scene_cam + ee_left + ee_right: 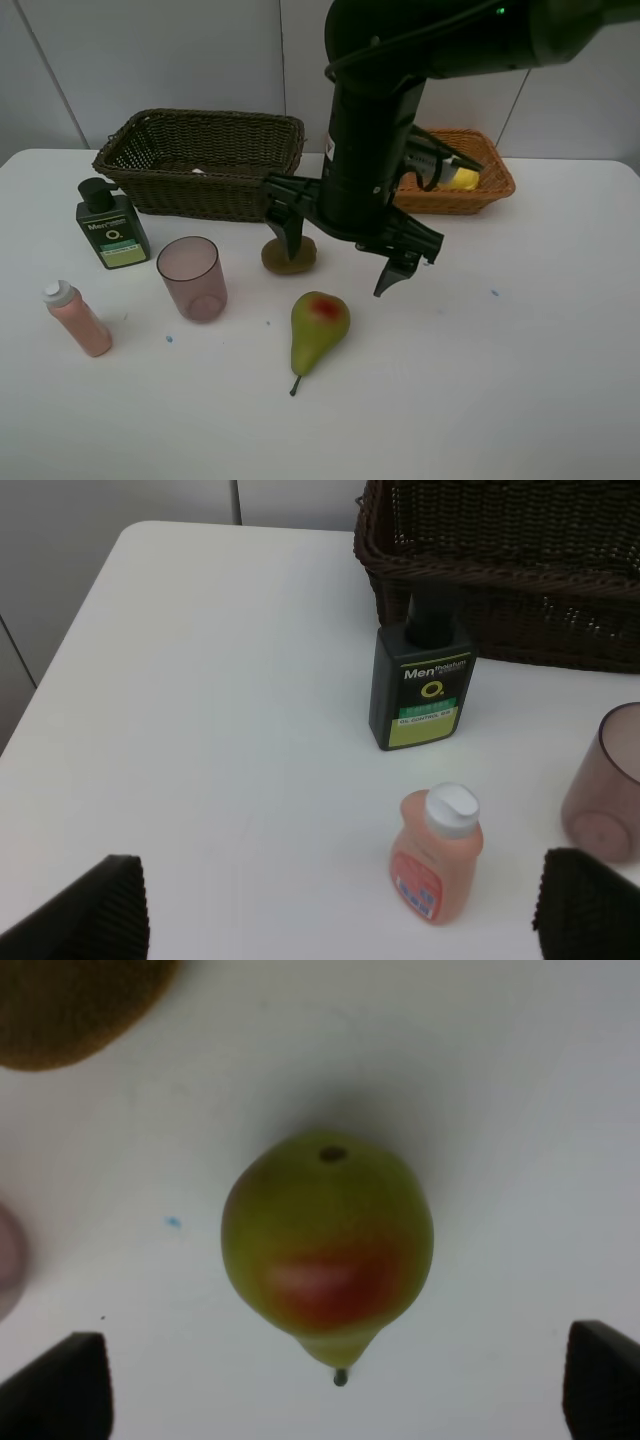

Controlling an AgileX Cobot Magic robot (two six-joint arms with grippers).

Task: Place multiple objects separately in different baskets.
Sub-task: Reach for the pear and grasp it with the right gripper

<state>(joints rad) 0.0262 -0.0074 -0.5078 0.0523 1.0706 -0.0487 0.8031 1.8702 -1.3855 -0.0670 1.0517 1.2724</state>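
Note:
My right gripper point(342, 255) hangs open just above the table, reaching across the middle. Under it lies the red-blushed green pear point(318, 330) point(327, 1245), between the open fingertips point(605, 1380) and untouched. The kiwi point(289, 255) point(70, 1005) sits just behind the pear. My left gripper point(338, 908) is open too, well above the table's left part, and the exterior view does not show it. Ahead of it stand the pink white-capped bottle point(435, 860) point(78, 318), the dark green bottle point(420, 690) point(112, 225) and the pinkish cup point(605, 790) point(192, 277).
The dark brown basket point(205, 160) point(500, 570) stands at the back left. The light tan basket point(480, 190) at the back right holds a lemon point(462, 178); my right arm hides part of it. Bare white table lies to the front and right.

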